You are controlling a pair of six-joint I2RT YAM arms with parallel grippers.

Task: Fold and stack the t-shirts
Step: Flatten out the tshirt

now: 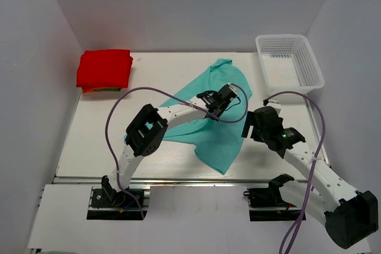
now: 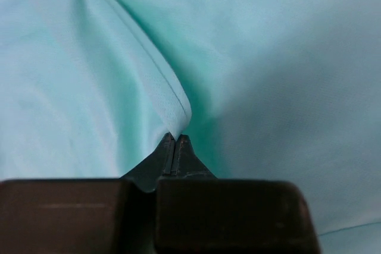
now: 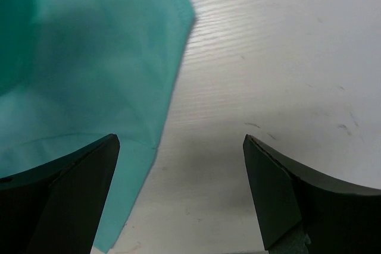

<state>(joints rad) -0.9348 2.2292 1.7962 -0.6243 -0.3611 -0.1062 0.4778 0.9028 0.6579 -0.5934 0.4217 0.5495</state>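
Now pinching raised fold of teal t-shirt [image 1: 223,141] with left gripper [image 2: 175,139], mid-table; holding right gripper [image 3: 180,140] wide apart, empty, over table [image 1: 95,141] beside shirt's right edge; noted folded red t-shirt [image 1: 105,68] at far-left corner

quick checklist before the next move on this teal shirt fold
1. Left pincer shut on a ridge of the teal t-shirt: ok.
2. How many cloth layers that grip holds: cannot tell.
3. Right pincer open and empty, over the table at the shirt's edge: ok.
4. Teal t-shirt folded: not ok, it lies spread and rumpled mid-table.
5. Red t-shirt folded at the far left corner, ready to stack on: ok.
6. White mesh basket apart from the teal cloth, at the far right corner: ok.
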